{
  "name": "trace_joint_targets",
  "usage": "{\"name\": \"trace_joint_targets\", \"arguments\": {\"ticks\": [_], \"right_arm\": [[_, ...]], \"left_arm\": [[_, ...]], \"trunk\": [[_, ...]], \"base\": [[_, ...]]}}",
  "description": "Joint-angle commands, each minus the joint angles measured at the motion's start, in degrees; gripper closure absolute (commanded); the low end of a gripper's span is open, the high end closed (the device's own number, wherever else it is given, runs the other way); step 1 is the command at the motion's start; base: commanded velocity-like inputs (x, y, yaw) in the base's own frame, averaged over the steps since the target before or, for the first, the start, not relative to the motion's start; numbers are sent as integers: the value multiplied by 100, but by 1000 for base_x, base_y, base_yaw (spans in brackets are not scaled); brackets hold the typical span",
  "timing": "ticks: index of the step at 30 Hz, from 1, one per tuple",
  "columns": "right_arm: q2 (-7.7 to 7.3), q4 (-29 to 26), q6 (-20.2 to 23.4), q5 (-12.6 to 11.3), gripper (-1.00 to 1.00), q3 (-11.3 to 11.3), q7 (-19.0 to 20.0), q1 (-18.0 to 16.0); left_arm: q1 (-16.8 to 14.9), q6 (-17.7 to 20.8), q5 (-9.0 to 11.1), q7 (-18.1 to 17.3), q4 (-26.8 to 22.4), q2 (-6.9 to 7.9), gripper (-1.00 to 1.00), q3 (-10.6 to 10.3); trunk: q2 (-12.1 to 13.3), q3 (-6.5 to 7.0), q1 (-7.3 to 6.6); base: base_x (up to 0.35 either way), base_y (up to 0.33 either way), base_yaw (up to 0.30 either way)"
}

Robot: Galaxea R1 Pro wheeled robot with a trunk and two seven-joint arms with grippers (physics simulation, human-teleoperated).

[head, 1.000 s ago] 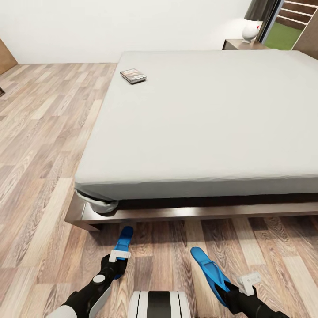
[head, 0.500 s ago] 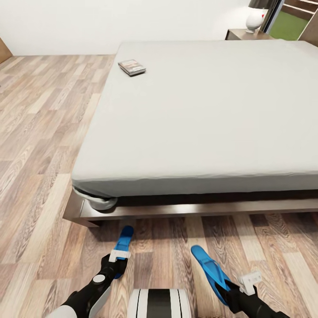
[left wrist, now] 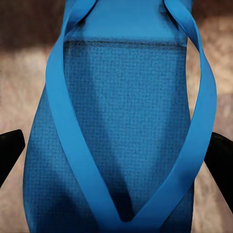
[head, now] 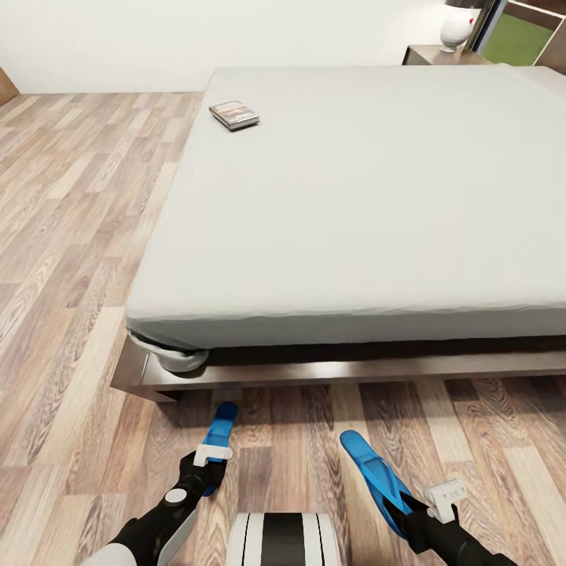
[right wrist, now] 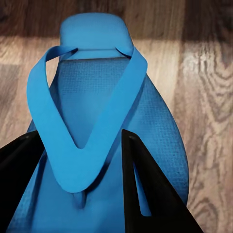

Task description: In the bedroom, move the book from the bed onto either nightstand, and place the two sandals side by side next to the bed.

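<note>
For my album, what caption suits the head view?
Each claw holds a blue sandal above the floor beside the bed; the book waits.

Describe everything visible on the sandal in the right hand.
The right-hand sandal is a bright blue flat flip-flop with a slender sole, a rounded end and a finely textured footbed. A smooth blue V-strap arches over it. The right hand grips it at one end: in the right wrist view one dark finger lies across the footbed beside the strap, the other at the sole's edge. The rest points toward the bed frame over the wood-plank floor. Whether it touches the floor is unclear.
</note>
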Motion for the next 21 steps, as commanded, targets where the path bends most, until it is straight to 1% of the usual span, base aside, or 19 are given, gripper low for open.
{"name": "trace_joint_targets", "arguments": {"ticks": [1,2,6,11,19,21], "right_arm": [[1,-15,26,35,100,-3,27,-2],[1,-17,28,34,100,-2,26,-2],[1,-21,29,34,100,-1,14,-6],[1,-21,-3,36,100,1,2,-10],[1,-15,-23,31,100,8,-4,-11],[1,-15,-24,30,100,14,-5,-11]], "left_arm": [[-3,-18,39,40,-2,9,100,-49],[-3,-18,39,39,-2,10,100,-49],[-3,-18,39,42,-2,13,100,-49],[-3,-18,39,43,0,11,100,-49],[-3,-18,39,42,6,10,100,-49],[-3,-18,39,41,7,10,100,-49]], "trunk": [[-1,-3,-1],[-1,-3,-1],[-7,-91,10],[-7,-91,10],[-17,-268,30],[-17,-268,30]], "base": [[0,0,0],[0,0,0],[0,0,0],[0,0,0],[0,0,0],[0,0,0]]}}
